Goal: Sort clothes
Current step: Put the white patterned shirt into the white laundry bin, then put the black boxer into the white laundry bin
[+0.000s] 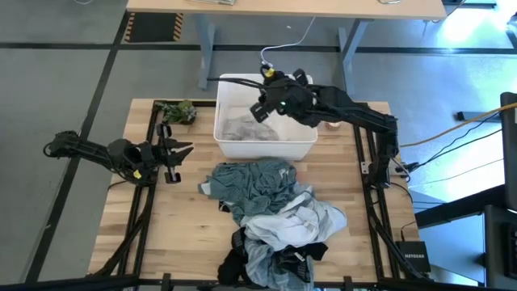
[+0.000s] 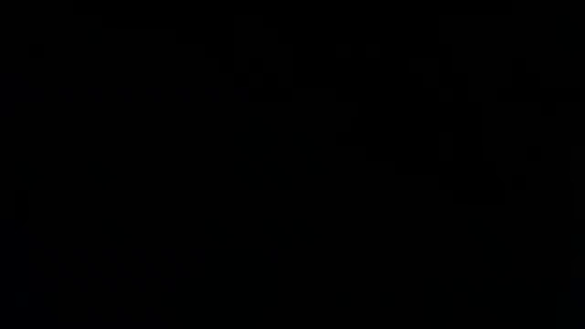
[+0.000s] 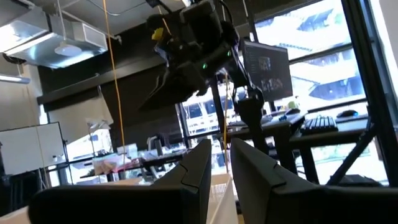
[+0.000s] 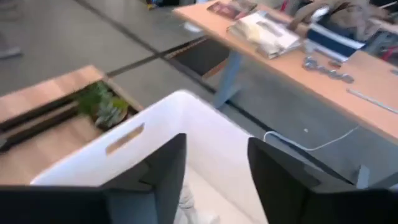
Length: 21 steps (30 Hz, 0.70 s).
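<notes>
Clothes [image 1: 271, 214] heaped on the tabletop's [image 1: 182, 222] near half: teal, pale blue, white, black. Beyond, a white bin [image 1: 303, 148] holds one grey-white patterned garment [image 1: 246, 129]. Right gripper [image 1: 260, 109] above the bin; its wrist view shows jaws apart, empty, the bin wall [image 4: 118, 155] ahead. Left gripper [image 1: 179, 155] at the left edge, jaws narrowly apart. Low view is black.
</notes>
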Tool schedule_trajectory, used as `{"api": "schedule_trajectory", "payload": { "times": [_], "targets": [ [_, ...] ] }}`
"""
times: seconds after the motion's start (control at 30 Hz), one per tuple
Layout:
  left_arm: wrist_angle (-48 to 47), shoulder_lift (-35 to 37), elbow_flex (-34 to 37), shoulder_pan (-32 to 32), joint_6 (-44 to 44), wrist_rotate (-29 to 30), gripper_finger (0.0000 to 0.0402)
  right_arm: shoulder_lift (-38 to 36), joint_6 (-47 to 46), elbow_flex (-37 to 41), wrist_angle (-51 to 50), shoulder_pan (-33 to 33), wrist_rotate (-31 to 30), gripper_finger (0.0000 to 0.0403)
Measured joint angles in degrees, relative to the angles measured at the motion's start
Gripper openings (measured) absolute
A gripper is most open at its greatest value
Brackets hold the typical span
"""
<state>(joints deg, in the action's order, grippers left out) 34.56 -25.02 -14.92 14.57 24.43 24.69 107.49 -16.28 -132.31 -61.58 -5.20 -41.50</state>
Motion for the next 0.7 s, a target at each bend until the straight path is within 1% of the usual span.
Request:
{"api": "schedule_trajectory", "payload": {
  "times": [0.13,0.37,0.43,0.5,0.7],
  "targets": [
    [-1.28,0.0,0.0,0.0,-0.1,0.0,0.0056,-2.67,-3.29,-0.1,-5.75,2.87,3.18,0.0207],
    [-1.43,0.0,0.0,0.0,0.08,0.0,0.0056,-3.04,-4.93,-0.09,-13.72,12.23,9.68,0.0209],
    [-1.42,0.02,0.0,0.0,0.0,0.0,0.0056,-2.55,-5.43,-0.09,-13.62,15.06,11.09,0.0209],
    [-1.41,0.04,0.0,0.0,0.0,0.0,0.0056,-1.92,-6.18,0.96,-12.54,18.01,11.13,0.0209],
    [-1.12,0.05,0.0,0.02,0.01,-0.03,0.0056,-0.21,-6.41,7.15,-7.84,24.97,11.21,0.0209]
  ]
}}
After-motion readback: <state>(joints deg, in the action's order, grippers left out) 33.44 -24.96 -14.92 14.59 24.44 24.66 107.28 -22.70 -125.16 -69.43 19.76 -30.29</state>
